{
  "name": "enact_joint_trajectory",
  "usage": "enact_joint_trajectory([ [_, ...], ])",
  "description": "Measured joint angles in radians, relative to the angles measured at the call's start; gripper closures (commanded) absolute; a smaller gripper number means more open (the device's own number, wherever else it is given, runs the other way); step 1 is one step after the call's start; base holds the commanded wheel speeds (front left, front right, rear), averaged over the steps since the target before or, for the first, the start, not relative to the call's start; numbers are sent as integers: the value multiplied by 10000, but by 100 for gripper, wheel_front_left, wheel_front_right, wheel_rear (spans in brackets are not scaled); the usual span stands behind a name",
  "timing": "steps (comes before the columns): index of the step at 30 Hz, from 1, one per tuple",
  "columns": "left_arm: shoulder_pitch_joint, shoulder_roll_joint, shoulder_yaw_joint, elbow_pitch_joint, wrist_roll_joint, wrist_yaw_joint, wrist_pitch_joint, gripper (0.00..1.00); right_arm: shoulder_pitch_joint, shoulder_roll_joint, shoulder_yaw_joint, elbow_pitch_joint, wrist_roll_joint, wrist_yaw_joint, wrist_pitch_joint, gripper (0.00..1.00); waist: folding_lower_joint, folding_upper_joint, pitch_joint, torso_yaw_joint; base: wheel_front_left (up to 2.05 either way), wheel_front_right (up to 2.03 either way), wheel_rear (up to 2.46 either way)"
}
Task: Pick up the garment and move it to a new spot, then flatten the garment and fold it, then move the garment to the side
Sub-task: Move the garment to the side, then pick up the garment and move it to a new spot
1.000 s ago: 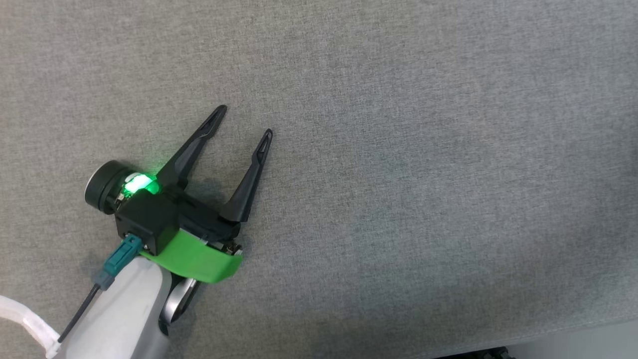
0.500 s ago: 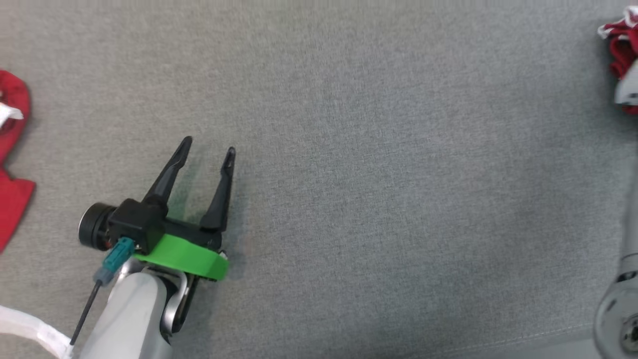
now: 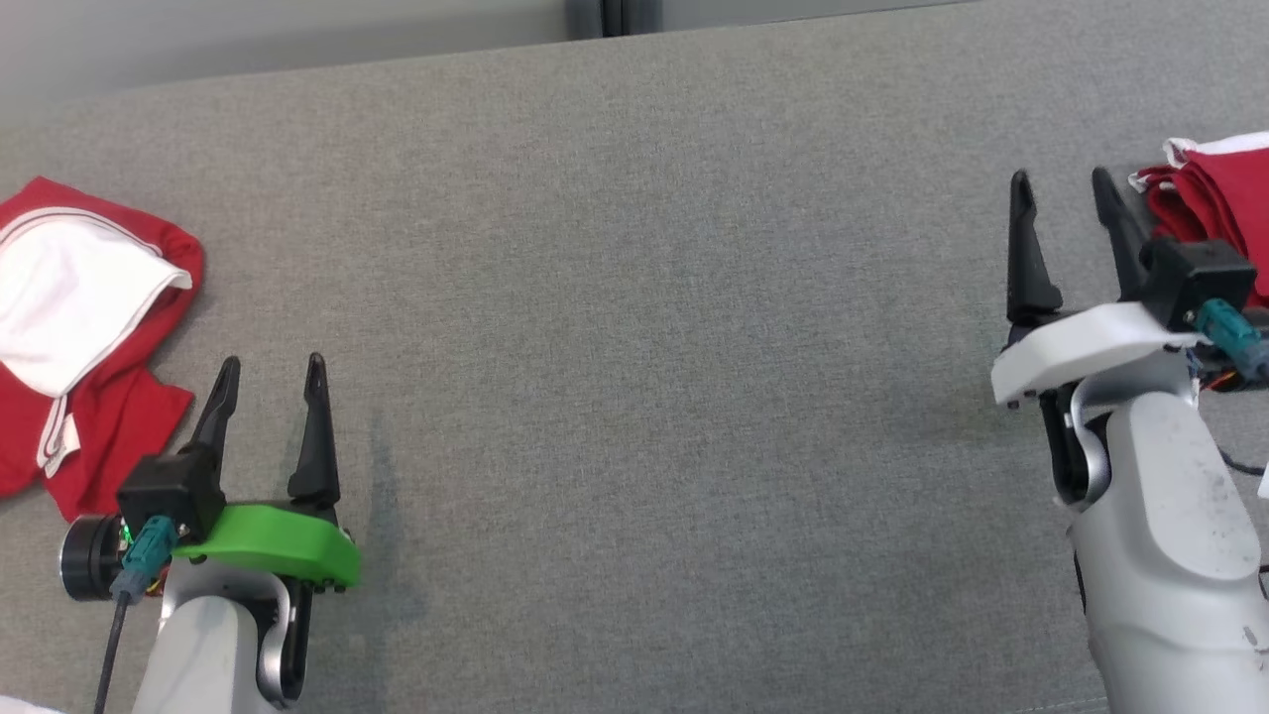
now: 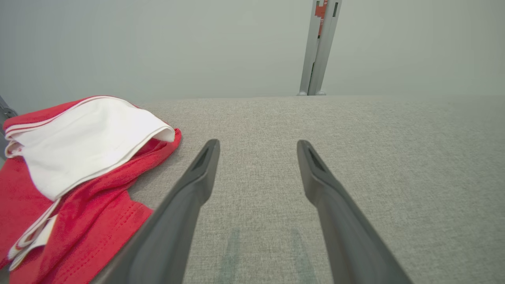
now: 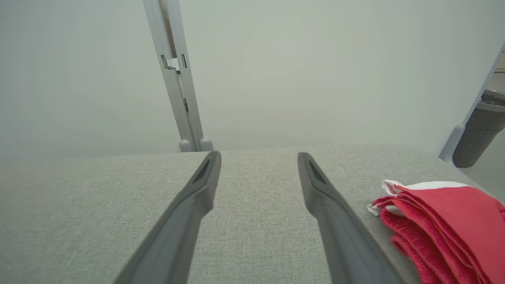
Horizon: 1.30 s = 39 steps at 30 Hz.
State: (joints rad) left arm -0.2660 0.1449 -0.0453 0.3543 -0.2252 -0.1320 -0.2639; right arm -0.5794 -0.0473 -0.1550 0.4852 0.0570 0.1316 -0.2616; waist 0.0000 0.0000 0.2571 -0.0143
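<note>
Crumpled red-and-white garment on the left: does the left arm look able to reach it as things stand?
Probably yes. The crumpled garment lies close beside the open left end effector, with only grey tabletop between them.

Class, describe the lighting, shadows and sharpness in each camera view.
Head view: soft even light, faint shadow right of the left gripper. Left wrist view: wide lens enlarges the near fingers; crumpled garment sharp. Right wrist view: no glare; folded garment crisp.

Pale forearms (image 3: 1160, 526), black fingers (image 3: 317, 436), green left collar (image 3: 278, 540)
</note>
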Motion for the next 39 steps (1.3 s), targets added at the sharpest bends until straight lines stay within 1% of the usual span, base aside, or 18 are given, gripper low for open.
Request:
enact_joint_trajectory([
  [3,265,-128,412,293,196,0,0,0,716,-23,489,-148,426,0,-2,0,0,0,-334,86,0,0,0],
  [6,527,-247,562,418,360,0,0,0,1439,-10,899,-211,861,0,0,0,-1,0,-662,151,0,0,0],
  [11,1168,-489,982,479,527,0,0,0,2551,-10,1237,-146,1404,0,-2,0,-1,0,-1221,227,0,0,0],
  [14,1569,-617,1041,456,652,0,0,0,2979,-15,1369,-119,1478,0,-2,0,0,0,-1523,261,0,0,0],
  [20,1805,-734,1185,502,809,0,0,0,3276,-17,1478,-96,1549,0,-2,0,-1,0,-1888,371,0,0,0],
  [26,1827,-823,1379,581,836,0,0,0,3282,-15,1657,-71,1549,0,-2,0,-1,0,-1846,615,0,0,0],
  [32,1613,-890,1802,832,711,0,0,0,3105,-15,2011,-29,1538,0,0,0,0,0,-1668,1170,0,0,0],
  [39,1512,-918,2389,1193,602,0,0,0,2730,-13,2516,151,1643,0,-2,0,-1,0,-1459,2263,0,0,0],
])
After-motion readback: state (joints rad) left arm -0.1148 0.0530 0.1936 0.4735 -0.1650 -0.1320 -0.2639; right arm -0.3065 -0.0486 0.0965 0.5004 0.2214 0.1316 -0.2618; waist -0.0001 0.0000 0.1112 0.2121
